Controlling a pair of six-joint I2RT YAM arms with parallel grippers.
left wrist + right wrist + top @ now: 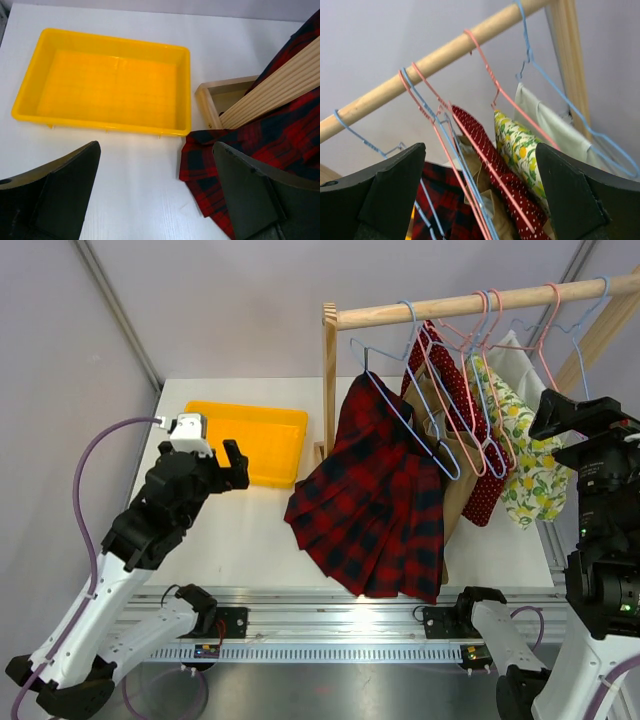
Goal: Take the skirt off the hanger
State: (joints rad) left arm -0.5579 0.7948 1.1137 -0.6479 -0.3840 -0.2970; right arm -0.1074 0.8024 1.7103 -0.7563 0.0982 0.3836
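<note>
**Tartan skirt on its blue hanger, both grippers open**

You have one tartan skirt (375,500), short, pleated, red and dark navy. It hangs askew from one pale-blue hanger (414,328) at the left end of the wooden rail (480,302). Its hem spreads down toward the near edge of the tabletop, about midway along it. Counting that hanger, the rail carries six: three pale-blue and three pink hangers (485,65). One yellow tray (250,410) sits toward the far left corner, its bare floor showing. Your left gripper (157,195) hangs over the table beside the tray, fingers spread wide, holding nothing. Your right gripper (480,190) is up by the rail, near the right edge, fingers likewise apart.
</note>
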